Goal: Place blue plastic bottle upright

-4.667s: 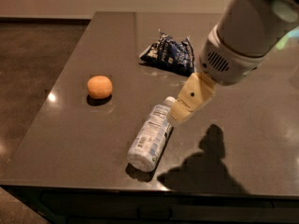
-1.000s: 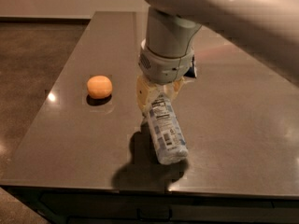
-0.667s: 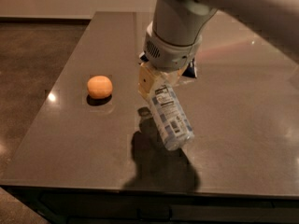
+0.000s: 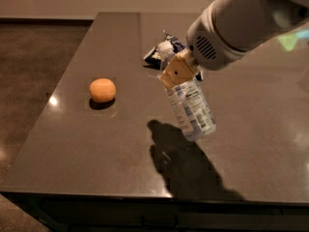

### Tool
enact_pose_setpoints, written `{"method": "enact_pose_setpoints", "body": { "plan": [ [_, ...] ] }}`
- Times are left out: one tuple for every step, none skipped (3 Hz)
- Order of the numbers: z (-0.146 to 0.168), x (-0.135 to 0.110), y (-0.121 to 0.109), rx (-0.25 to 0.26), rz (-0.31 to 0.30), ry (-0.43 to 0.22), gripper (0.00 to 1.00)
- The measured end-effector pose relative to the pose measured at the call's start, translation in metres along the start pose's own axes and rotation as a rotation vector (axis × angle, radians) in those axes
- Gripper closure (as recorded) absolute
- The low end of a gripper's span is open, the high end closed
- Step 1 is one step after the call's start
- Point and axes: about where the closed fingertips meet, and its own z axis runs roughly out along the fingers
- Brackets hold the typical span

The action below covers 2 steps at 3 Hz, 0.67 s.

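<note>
The blue plastic bottle [image 4: 192,109] is a clear pale-bluish bottle with a white-blue printed label. It hangs in the air above the dark table [image 4: 96,144], tilted, with its base pointing down and to the right. Its cap end sticks out above my gripper [image 4: 177,72], whose tan fingers are shut on the bottle's neck. The gripper is over the middle of the table, and the bottle casts a shadow on the surface below it.
An orange [image 4: 102,90] sits on the table to the left. A dark blue snack bag [image 4: 165,50] lies behind the gripper, partly hidden by it. The table's front edge runs close below the shadow; the floor lies beyond the left edge.
The gripper has lifted the bottle off the table and raised it further. The bottle now hangs more steeply, and the arm has swung to the right.
</note>
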Motion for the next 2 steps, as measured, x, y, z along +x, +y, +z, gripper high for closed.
{"method": "enact_pose_setpoints", "body": {
  "plan": [
    [-0.009, 0.016, -0.02, 0.011, 0.026, -0.144, 1.0],
    [-0.01, 0.018, -0.057, 0.044, 0.082, -0.369, 1.0]
  ]
}}
